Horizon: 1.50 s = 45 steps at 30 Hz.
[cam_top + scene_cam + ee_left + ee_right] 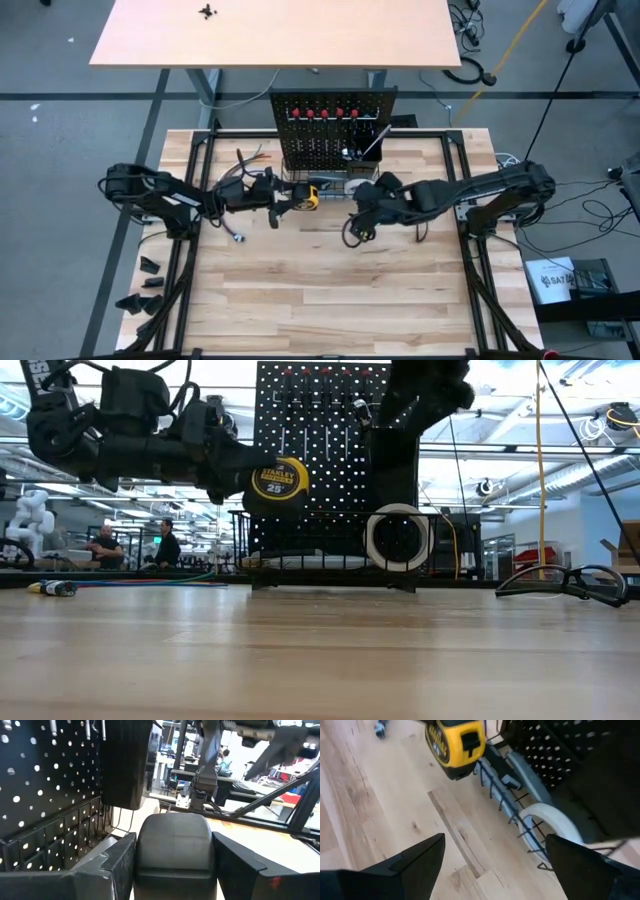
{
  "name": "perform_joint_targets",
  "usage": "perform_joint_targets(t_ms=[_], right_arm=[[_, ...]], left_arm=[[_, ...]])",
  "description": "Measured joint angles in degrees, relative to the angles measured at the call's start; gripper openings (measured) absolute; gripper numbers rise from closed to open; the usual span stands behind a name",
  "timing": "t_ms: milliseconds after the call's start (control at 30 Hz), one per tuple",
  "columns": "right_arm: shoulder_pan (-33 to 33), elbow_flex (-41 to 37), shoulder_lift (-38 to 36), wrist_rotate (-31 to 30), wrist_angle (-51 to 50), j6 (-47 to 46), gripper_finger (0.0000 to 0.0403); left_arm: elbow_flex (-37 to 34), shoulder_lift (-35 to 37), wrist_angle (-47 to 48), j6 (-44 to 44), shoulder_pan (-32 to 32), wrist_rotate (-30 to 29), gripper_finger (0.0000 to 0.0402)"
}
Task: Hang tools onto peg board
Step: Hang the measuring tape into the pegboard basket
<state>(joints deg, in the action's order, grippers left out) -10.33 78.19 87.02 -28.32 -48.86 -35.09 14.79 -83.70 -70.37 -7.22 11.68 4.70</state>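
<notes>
The yellow-black tape measure (pixel 278 480) hangs in the air in front of the black peg board (pixel 335 125), held by my left gripper (pixel 292 198), which is shut on it. In the right wrist view the tape measure (pixel 455 742) hovers over bare wood beside the wire basket (pixel 507 800) along the board's base. A white tape roll (pixel 397 537) stands on edge in that basket. My right gripper (pixel 495 855) is open, just right of the tape measure and above the table in front of the basket. Red-handled tools (pixel 325 113) hang along the board's top. My left gripper pinches the tape measure's dark case (pixel 172 845) between its two fingers (pixel 117 865), one on each side. It reaches in level from the table's left. The tape measure is lifted clear of the table, with its yellow labelled face (pixel 280 478) toward the near edge.
A cable with a small connector (pixel 238 236) lies on the table near the left arm, and loose wires (pixel 250 156) lie left of the board. A dark looped thing (pixel 565 582) rests on the table's right side. Bare wood stretches toward the near edge (pixel 330 300). People sit far behind the table (pixel 165 545).
</notes>
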Motion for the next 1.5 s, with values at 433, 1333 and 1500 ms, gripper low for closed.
perform_joint_targets(t_ms=[433,1333,1500], right_arm=[[0.0,-0.09,-15.99,-9.07,-4.33,-1.14,0.0339],[32.17,-32.7,-49.11,15.33,31.12,16.3,0.0339],[37.52,-32.7,-46.58,22.84,32.91,16.15,0.0339]], left_arm=[[0.0,-0.57,0.25,-0.4,0.24,0.16,0.0215],[0.0,-0.57,1.09,-2.89,0.17,-0.13,0.0215],[0.0,-0.55,1.71,-2.87,0.15,-0.12,0.0215]])
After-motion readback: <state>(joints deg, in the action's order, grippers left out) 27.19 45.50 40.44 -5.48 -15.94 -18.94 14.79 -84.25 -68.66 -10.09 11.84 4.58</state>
